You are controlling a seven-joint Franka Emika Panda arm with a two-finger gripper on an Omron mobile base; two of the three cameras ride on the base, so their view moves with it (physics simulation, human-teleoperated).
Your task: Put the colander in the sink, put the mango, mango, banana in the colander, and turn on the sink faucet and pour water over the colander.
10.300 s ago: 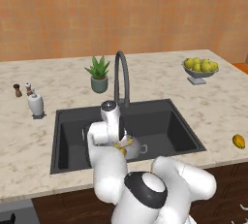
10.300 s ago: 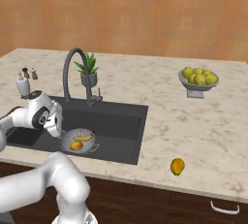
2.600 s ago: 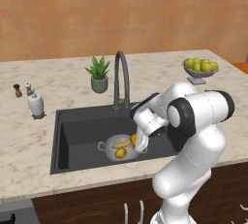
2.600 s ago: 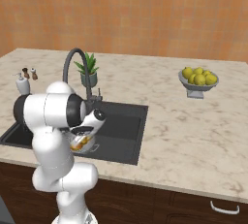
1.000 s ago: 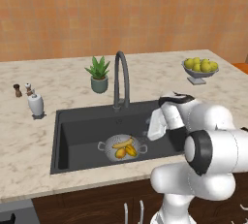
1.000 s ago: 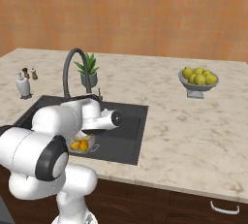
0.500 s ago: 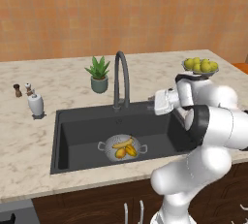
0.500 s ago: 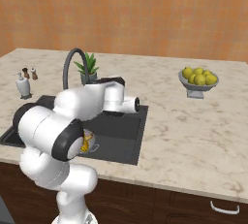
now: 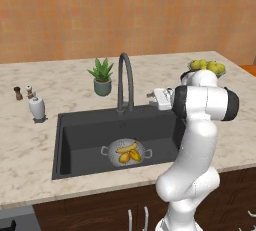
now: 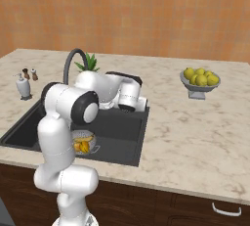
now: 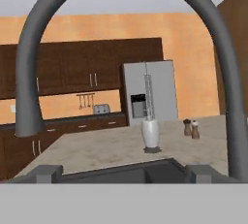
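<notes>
Silver and perforated, the colander (image 9: 126,152) sits on the floor of the dark grey sink (image 9: 85,134), near its front wall, with the yellow banana (image 9: 126,148) and two orange-yellow mangoes (image 9: 130,156) lying inside it. Level with the sink faucet (image 9: 125,77) and just to its right, the gripper (image 9: 150,96) points at the tall gooseneck with its jaws spread wide and nothing between them, and in the hand view the spout arches across the frame ahead of the fingertips (image 11: 47,172). No brand, label or writing can be read on anything; a white dispenser (image 9: 37,108), two small shakers (image 9: 23,92), a potted plant (image 9: 102,76) and a fruit bowl (image 9: 206,67) stand on the marble counter (image 9: 65,87).
</notes>
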